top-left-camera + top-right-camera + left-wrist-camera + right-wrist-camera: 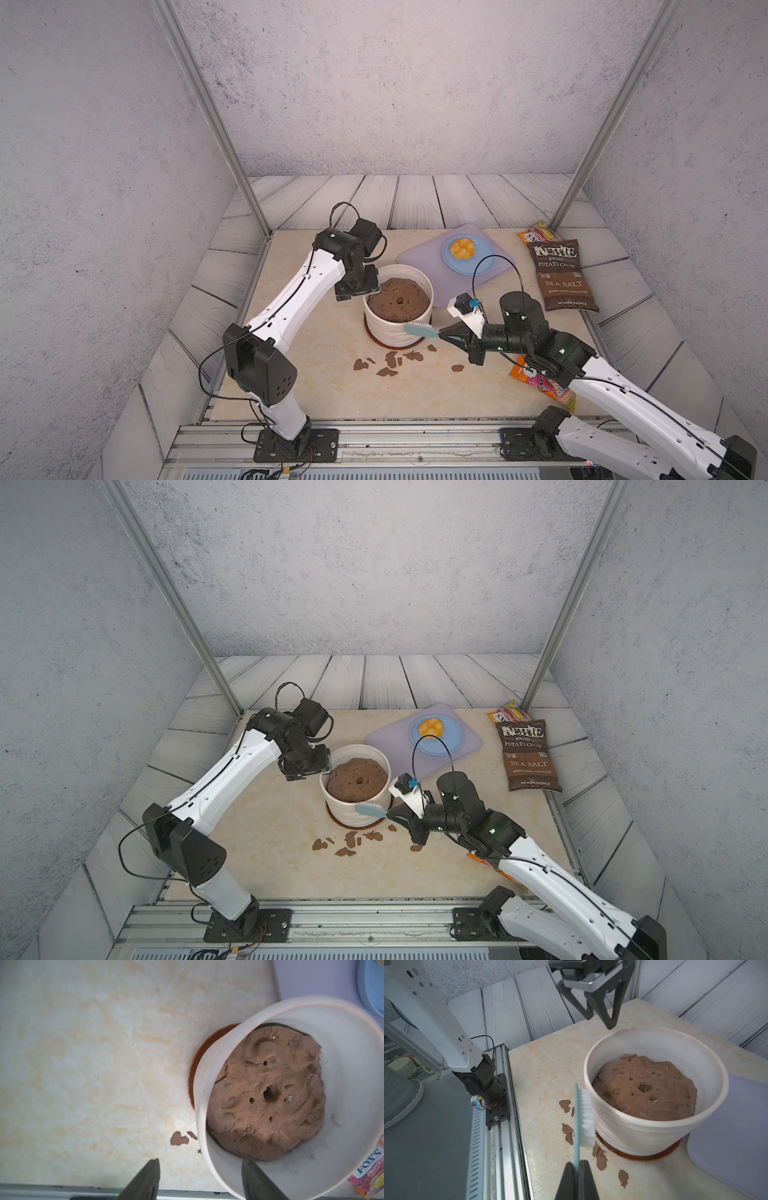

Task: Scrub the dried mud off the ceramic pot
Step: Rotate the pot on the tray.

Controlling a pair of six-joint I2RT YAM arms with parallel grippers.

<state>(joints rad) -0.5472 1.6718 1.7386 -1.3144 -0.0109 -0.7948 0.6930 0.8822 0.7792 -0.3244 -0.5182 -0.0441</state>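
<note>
Most dried mud [390,358] lies flaked on the desk [311,386], so we reckon it's nrly done; right end effector [577,1162] pinches brush [586,1118] vs. ceramic pot [633,1132] wall; left end effector [199,1161] spread at rim.

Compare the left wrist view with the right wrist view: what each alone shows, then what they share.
Left wrist only: the Fox's candy bag and the edge of the blue plate. Right wrist only: the right gripper shut on the brush, bristles against the ribbed side of the ceramic pot. Both: the pot, its soil mound, the saucer, dried mud flakes on the table, the lilac mat, and the open left gripper.
</note>
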